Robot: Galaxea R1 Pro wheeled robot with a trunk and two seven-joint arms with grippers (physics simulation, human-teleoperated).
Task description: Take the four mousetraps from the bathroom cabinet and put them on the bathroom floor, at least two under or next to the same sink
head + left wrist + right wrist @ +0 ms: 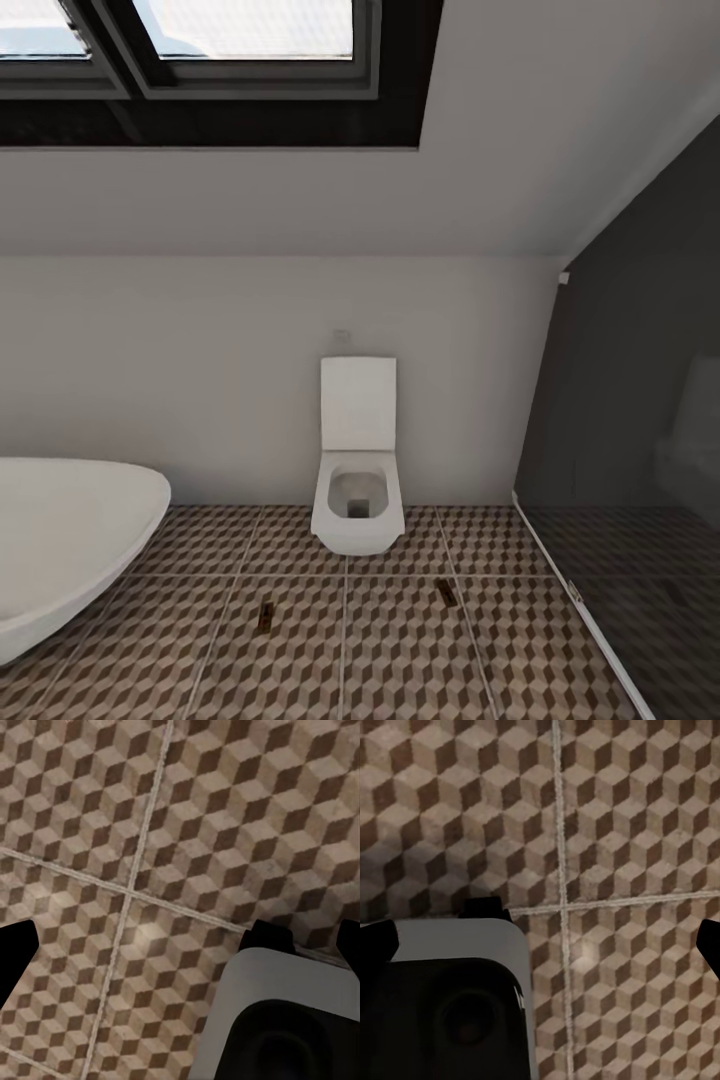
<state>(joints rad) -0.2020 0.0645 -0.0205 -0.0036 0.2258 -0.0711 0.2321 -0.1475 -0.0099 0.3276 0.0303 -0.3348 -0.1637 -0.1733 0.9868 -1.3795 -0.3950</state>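
Head view: two small brown, seemingly flat mousetraps (266,617) on cube-patterned bathroom floor (400,650).

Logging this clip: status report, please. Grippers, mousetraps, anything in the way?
Both grippers spread open, empty, over the bathroom floor. Two mousetraps down on the tiles: one, another in front of the toilet. Bathtub at left; no sink here.

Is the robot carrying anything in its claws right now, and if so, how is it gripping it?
Nothing is held. In both wrist views the dark fingertips stand wide apart, with bare patterned floor tiles between them. Two mousetraps lie on the floor.
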